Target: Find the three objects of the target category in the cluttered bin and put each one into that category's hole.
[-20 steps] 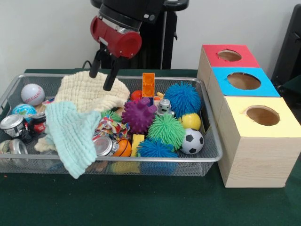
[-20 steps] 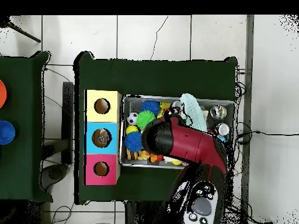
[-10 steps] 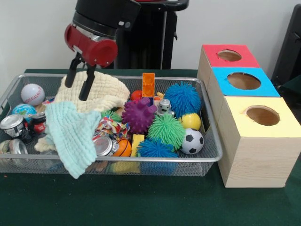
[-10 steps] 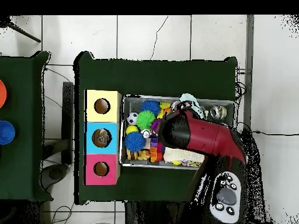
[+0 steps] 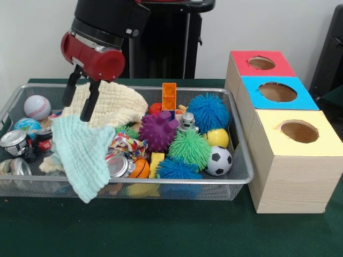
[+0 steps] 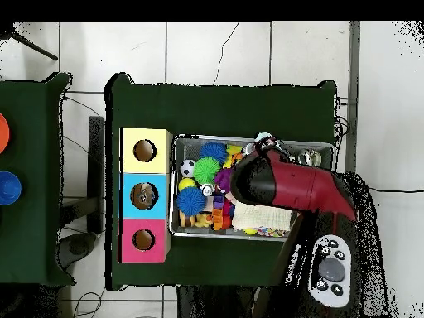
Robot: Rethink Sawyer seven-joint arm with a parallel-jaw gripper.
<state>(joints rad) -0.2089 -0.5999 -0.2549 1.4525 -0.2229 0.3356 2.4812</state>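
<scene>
The red and black arm (image 5: 102,32) drops in from the upper left of the front view, its glossy red cylindrical wrist tilted down to the left, and in the overhead view it lies across the right half of the bin (image 6: 325,149). The gripper (image 5: 78,100) hangs just over the mint cloth (image 5: 115,101); its two thin black fingers (image 5: 88,101) stand spread apart with nothing between them. The bin (image 5: 236,160) is a shallow wire-mesh tray of silver metal, filling the left and centre of the frame on dark green felt. At right stand three pale wooden boxes in a row, topped red (image 5: 261,62), blue (image 5: 277,92) and yellow (image 5: 300,131), each with a round hole. In the bin's left part lie the nubbly cream cloth and a ribbed mint cloth (image 5: 80,155) draped over the front rim. Centre-right sit spiky rubber balls: purple (image 5: 158,132), blue (image 5: 208,111) and green (image 5: 191,148). Smaller still are a soccer ball (image 5: 219,160), a baseball (image 5: 37,106), shiny cans (image 5: 15,142) and an orange block (image 5: 169,96).
</scene>
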